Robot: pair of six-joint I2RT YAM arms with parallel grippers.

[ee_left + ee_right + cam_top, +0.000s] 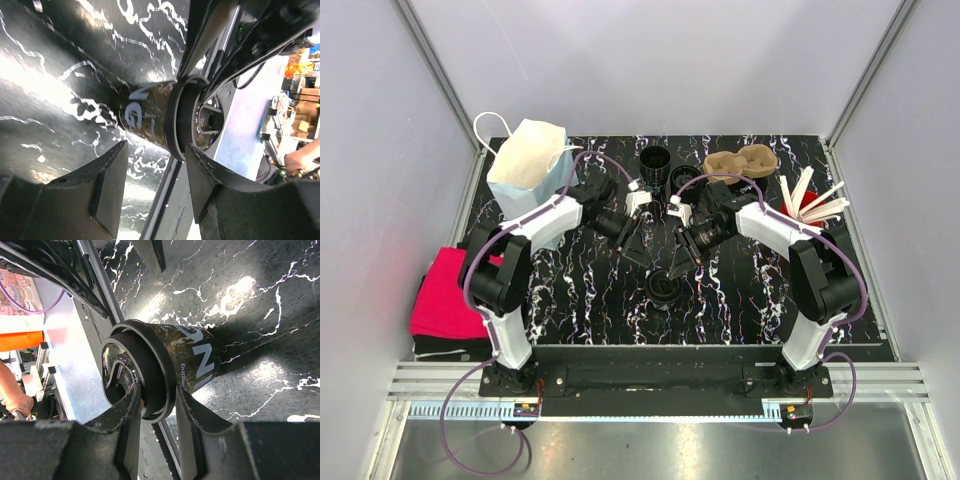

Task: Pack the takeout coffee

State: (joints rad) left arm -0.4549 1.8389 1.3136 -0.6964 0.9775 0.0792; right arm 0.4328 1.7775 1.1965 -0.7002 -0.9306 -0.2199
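We judge the packing barely begun. The right pincer (157, 400) is closed narrow on the lid (161, 371) of a cup (197, 365): one finger lies over the lid's top and the other sits against its outer edge, so the rim is pinched between them. The cup stands on the counter (740, 300), and we cannot tell whether it has lifted at all. The left pincer (155, 190) is about half open and holds nothing. The same cup lies just ahead of it, in line with the gap between its fingers and apart from both.

Well beyond the right pincer, at the far side of the counter, the carrier (740, 160) has no cup in either well that we can see. A second cup (655, 160) stands open and lidless just beside the carrier. Far behind the left pincer and off to its left stands the bag (530, 165), upright with its mouth open; what is inside it is hidden from us.

So one cup is lidded and gripped. Left to do, as we read it: seat that cup in the carrier, lid and seat the second cup, then load the bag.
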